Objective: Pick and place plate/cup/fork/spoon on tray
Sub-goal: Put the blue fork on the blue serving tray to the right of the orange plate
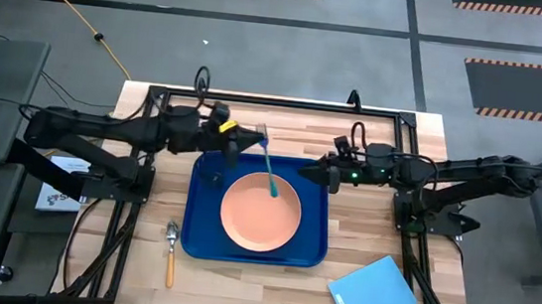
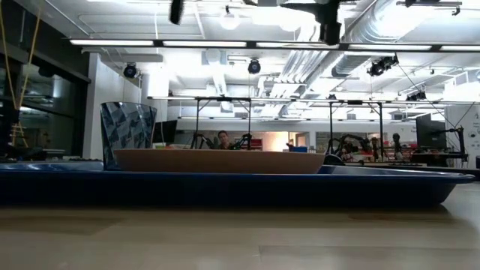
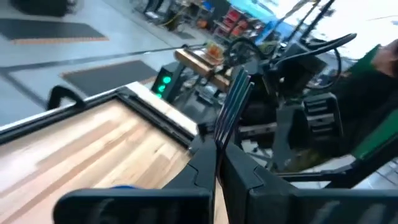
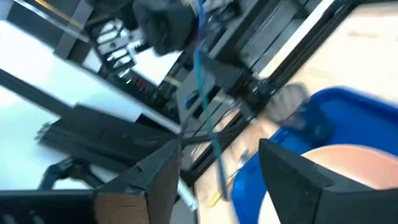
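The dark-blue tray (image 1: 197, 245) lies mid-table. The salmon-pink plate (image 1: 249, 220) rests flat in it, and the dark bluish-grey cup (image 1: 214, 177) stands in its far left corner; the cup also shows in the low view (image 2: 127, 133). My left gripper (image 1: 249, 148) is over the tray's far edge, shut on the fork (image 1: 269, 167). My right gripper (image 1: 313, 172) is open and empty over the tray's far right edge, facing the fork. The orange-handled spoon (image 1: 171, 252) lies on the table left of the tray. My left gripper pinches the fork between its two fingers close to the metal head (image 3: 219, 138); the tines (image 3: 233, 93) stick out past the fingertips. The fingers come level from the table's left, across the fork. The handle (image 4: 214, 149) slants down over the plate; whether its end touches, I cannot tell.
A light-blue flat board (image 1: 372, 296) lies near the table's front right corner. A black frame rail (image 1: 286, 104) runs along the table's far edge, behind both grippers. Bare wood shows in front of the tray and to its right.
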Controlling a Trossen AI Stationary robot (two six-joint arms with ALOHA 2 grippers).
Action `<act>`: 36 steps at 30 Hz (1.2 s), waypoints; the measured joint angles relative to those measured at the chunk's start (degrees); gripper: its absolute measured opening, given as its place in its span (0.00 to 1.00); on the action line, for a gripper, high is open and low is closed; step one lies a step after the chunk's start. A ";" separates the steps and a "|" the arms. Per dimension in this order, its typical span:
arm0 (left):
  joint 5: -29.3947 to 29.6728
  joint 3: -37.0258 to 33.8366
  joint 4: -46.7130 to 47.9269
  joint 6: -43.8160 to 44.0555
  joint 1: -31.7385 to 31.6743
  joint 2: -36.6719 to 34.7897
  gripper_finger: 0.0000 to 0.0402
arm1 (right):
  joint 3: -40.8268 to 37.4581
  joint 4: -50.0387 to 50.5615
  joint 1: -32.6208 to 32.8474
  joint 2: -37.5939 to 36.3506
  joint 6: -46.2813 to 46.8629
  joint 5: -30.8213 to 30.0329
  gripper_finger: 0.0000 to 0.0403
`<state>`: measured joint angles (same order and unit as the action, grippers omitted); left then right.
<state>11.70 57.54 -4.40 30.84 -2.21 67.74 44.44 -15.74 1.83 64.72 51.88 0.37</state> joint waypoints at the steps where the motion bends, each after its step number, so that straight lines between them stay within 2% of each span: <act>1: -1.07 0.00 -0.43 -0.07 -0.76 0.70 0.00 | 0.30 0.01 0.02 0.84 0.58 1.18 0.53; 9: -8.22 0.00 -6.32 1.70 -2.72 5.10 0.00 | 2.81 0.02 0.02 8.11 -0.55 7.13 0.54; 22: -8.45 -0.04 -6.28 3.01 -2.68 5.69 0.00 | 2.85 -2.86 0.26 12.75 -1.38 10.33 0.51; 27: -8.34 -0.04 -6.15 3.01 -2.66 6.12 0.00 | 2.84 -2.97 0.25 12.98 -1.75 9.65 0.38; 33: -8.07 -0.04 -5.81 2.96 -2.66 6.50 0.00 | 2.85 -3.01 0.24 13.03 -2.89 9.65 0.06; 36: -8.19 -0.04 -5.68 3.05 -2.66 6.48 0.00 | 2.85 -3.24 0.24 12.91 -3.49 10.28 0.03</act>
<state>3.51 57.49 -10.08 33.89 -4.86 74.22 47.29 -18.98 2.07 77.64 48.39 10.65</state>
